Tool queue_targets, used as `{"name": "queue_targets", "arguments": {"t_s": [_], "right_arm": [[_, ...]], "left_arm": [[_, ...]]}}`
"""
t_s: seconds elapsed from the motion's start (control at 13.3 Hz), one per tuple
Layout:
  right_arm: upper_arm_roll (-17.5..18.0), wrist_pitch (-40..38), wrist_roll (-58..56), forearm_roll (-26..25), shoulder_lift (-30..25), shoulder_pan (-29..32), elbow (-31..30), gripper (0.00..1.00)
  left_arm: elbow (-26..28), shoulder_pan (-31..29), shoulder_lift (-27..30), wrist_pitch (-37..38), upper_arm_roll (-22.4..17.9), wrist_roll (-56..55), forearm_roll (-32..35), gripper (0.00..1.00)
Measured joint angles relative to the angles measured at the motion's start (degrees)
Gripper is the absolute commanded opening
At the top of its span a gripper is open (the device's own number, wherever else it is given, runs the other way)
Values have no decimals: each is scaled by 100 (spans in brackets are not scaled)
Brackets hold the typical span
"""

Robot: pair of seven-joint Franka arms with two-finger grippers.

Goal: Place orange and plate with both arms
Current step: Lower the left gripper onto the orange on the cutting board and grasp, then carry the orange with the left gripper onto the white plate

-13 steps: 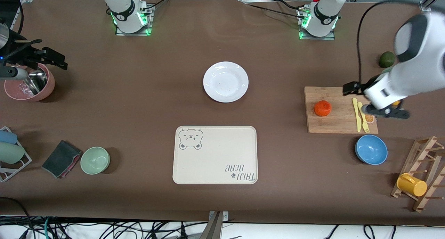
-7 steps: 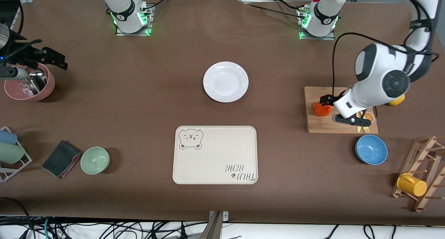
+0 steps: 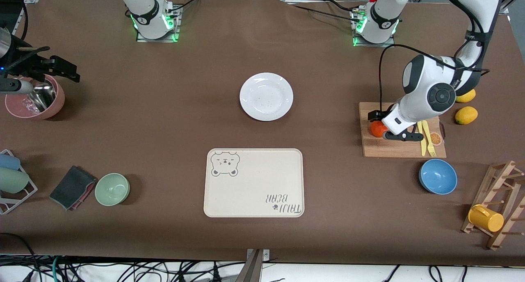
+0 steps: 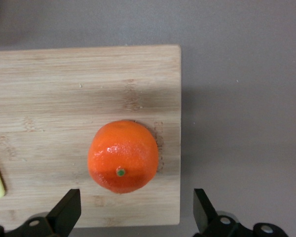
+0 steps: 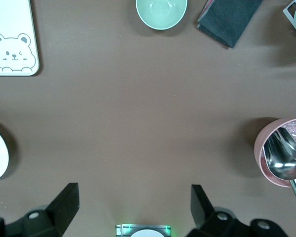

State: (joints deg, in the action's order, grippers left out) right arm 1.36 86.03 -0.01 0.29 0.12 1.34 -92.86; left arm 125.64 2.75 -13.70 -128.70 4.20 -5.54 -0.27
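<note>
Swung in from the left arm's end of the bench since a second ago, when it hung over the knife and fork: left claw (image 3: 383, 128) now low over the wooden cutting board (image 3: 393, 148), directly above the orange (image 3: 377, 128). Seen in the left wrist view, claw (image 4: 133, 217) spread wide, black fingers (image 4: 64, 212) standing to either side of the orange (image 4: 122, 155) and not touching it. Orange unmoved through all three moments, resting on the board (image 4: 64, 98) near the corner toward the middle of the bench, green stem dot facing up. Lying on the same board toward the left arm's end: yellow knife (image 3: 419, 137), yellow fork (image 3: 428, 139) and a printed orange-slice picture (image 3: 435, 139). Two lemons (image 3: 466, 114) on the bench just beside the board, toward the left arm's end. White plate (image 3: 266, 96) alone in the middle of the bench, well apart from the orange and farther from the front camera than the beige bear-print tray (image 3: 254, 183). Blue bowl (image 3: 437, 176) nearer to the front camera than the board. Right claw (image 3: 57, 71) waiting, unchanged, over the pink bowl (image 3: 35, 97) with its metal spoon at the right arm's end; in the right wrist view claw (image 5: 133, 212) open, fingers (image 5: 64, 205) wide apart and holding nothing. Green bowl (image 3: 112, 189) and folded dark cloth (image 3: 73, 187) near the front edge, toward the right arm's end.
</note>
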Motion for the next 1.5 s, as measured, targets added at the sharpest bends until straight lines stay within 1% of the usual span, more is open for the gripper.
{"name": "queue_targets", "arguments": {"t_s": [0.15,0.3,0.67,0.75,0.82,0.9,0.97,1.05,1.12,1.35,1.5], "right_arm": [[4,0,0,0,1,0,0,100],[16,0,0,0,2,-2,0,100],[23,-16,0,0,4,-3,0,100],[23,-16,0,0,7,-3,0,100],[24,-16,0,0,10,-4,0,100],[33,-16,0,1,12,-6,0,100],[58,-16,0,1,13,-8,0,100],[84,-15,0,1,13,-11,0,100],[95,-14,0,1,13,-12,0,100],[98,-14,0,1,14,-13,0,100],[98,-13,0,1,14,-13,0,100]], "left_arm": [[205,0,-3,-376,-7,-94,0,100],[301,0,-40,-615,-17,-249,0,100],[329,0,-229,-1000,-169,-304,0,100],[332,-1,-289,-1049,-201,-304,0,89],[333,-1,-344,-1082,-218,-304,0,71],[332,0,-382,-1096,-222,-304,0,49],[332,0,-404,-1104,-222,-304,0,42],[329,1,-396,-1106,-221,-304,0,38],[329,1,-398,-1106,-221,-304,0,27],[324,1,-393,-1111,-221,-304,0,1],[282,39,-296,-1118,-203,-300,-3,0]]}}
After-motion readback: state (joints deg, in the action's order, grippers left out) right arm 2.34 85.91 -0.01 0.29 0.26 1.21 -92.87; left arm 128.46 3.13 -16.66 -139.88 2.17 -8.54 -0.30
